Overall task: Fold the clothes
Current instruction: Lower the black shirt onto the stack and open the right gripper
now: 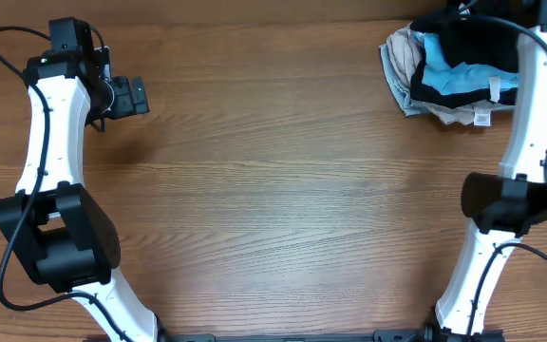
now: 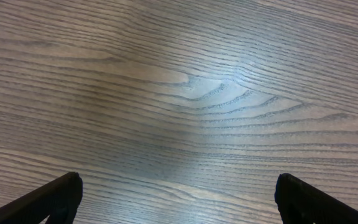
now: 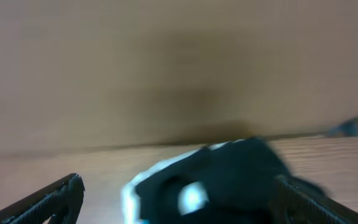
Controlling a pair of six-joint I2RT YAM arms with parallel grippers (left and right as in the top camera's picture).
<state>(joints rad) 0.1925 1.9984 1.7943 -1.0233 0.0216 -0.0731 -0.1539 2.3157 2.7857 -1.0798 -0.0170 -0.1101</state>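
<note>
Fingers point(image 2: 48, 202) of left tool point(image 2: 179, 202) sit in the bottom corners of the left wrist view. They are spread wide and released, with nothing between them. Only the bare wood grain of the bench point(image 2: 179, 93) lies beneath.

Overhead: left tool is at the far-left side, well apart from the heap.

Clothes point(image 1: 468, 40): black and limp, at the far-right corner of the bench. They lie crumpled on top of a light blue garment point(image 1: 444, 71) and a beige garment point(image 1: 402, 66).

Right arm point(image 1: 535, 104) reaches across the heap's right edge.

Right wrist view is blurred. Right tool point(image 3: 179, 199) is released, fingers wide apart. Black fabric with a white spot lies low between them. Contact cannot be told.
</note>
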